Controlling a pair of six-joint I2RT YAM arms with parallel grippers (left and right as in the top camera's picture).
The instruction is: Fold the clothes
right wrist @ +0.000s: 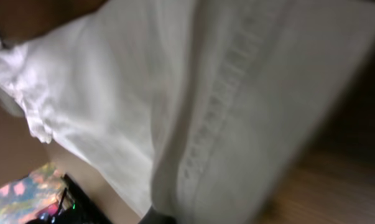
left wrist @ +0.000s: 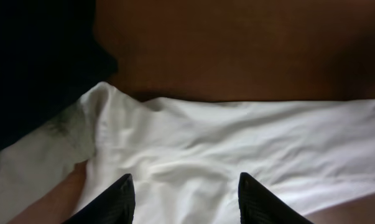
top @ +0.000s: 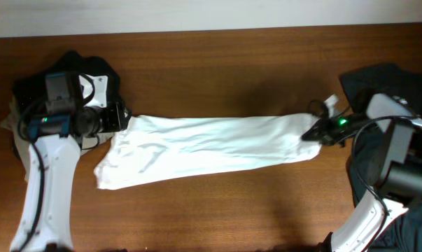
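The white shirt [top: 204, 143] lies stretched in a long band across the wooden table [top: 231, 63]. My left gripper [top: 120, 117] is at its left end. In the left wrist view the fingers [left wrist: 186, 193] are open, with wrinkled white cloth [left wrist: 237, 143] between and beyond them. My right gripper [top: 310, 133] is at the shirt's right end. In the right wrist view the shirt [right wrist: 175, 93] fills the frame with a stitched hem, running down into the dark finger [right wrist: 159, 218], which is shut on it. The neck label is not visible.
A black garment [top: 92, 70] is heaped at the back left behind my left arm, and it also shows in the left wrist view [left wrist: 38, 62]. A pale garment [left wrist: 32, 168] lies beside it. A dark slate-blue garment [top: 378, 77] is piled at the right edge.
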